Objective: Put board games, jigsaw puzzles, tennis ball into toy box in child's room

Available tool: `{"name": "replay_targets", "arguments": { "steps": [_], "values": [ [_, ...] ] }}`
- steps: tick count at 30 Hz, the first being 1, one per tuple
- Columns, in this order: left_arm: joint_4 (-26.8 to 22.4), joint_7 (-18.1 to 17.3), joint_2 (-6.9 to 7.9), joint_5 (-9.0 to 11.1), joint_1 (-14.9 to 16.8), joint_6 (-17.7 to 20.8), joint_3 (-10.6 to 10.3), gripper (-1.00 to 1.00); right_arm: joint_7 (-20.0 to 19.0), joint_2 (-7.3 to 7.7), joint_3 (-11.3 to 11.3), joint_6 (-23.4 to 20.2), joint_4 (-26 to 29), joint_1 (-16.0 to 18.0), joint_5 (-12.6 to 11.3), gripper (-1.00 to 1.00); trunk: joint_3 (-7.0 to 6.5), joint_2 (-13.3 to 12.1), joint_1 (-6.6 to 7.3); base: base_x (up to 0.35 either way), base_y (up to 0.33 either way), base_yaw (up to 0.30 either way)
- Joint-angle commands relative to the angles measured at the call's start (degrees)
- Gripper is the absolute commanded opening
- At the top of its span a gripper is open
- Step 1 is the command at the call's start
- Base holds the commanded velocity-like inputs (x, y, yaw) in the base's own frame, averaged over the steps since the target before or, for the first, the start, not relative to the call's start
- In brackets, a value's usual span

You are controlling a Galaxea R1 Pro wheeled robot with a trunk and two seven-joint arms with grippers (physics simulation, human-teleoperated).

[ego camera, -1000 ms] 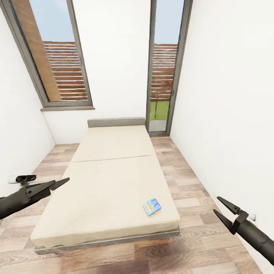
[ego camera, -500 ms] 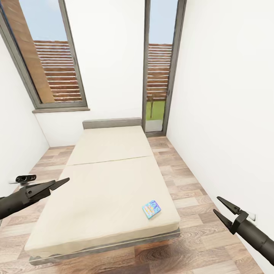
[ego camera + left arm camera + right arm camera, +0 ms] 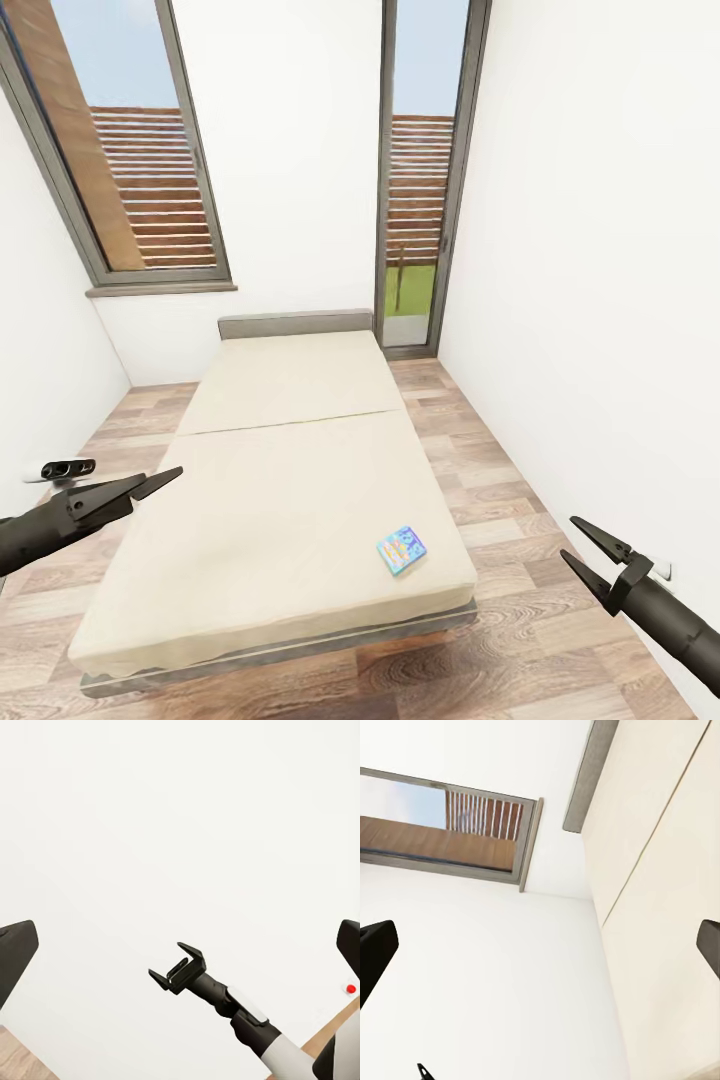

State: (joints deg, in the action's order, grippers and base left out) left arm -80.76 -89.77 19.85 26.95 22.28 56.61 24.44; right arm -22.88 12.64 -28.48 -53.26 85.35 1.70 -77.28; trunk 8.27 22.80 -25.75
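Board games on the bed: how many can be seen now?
1. One board game lies flat on the bed, near its foot corner on the robot's right side. No other shows on the mattress.

Camera panned right earlier; now nearly settled.

Head camera looks forward and down from the foot of the bed (image 3: 280, 470), taking in its whole length to the far wall and window (image 3: 140, 180). Right wrist camera faces across the bed (image 3: 660, 945) to that same window (image 3: 450, 832). Left wrist camera faces a blank white wall (image 3: 180, 817).
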Motion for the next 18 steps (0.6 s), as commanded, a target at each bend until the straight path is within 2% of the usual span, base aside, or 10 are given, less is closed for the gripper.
{"name": "replay_targets", "arguments": {
  "steps": [1, 8, 18],
  "values": [
    [-0.01, -0.23, 0.01, -0.05, 0.05, 0.61, 0.00, 1.00, -0.32, 0.00, -0.08, -0.28, -0.01, 0.06, 0.28, 1.00, 0.12, 0.12, -0.03, 0.000, 0.001, 0.013],
    [-0.01, -0.23, 0.01, -0.05, 0.05, 0.61, -0.01, 1.00, -0.17, 0.01, 0.00, -0.27, -0.01, 0.06, 0.28, 1.00, 0.12, 0.12, -0.03, 0.000, 0.000, 0.076],
    [-0.01, -0.23, 0.01, -0.05, 0.05, 0.61, -0.01, 1.00, 1.64, 0.02, 0.04, -0.35, 0.07, 0.06, 0.24, 1.00, 0.12, 0.12, -0.03, 0.058, 0.004, 0.173]
  ]
}}
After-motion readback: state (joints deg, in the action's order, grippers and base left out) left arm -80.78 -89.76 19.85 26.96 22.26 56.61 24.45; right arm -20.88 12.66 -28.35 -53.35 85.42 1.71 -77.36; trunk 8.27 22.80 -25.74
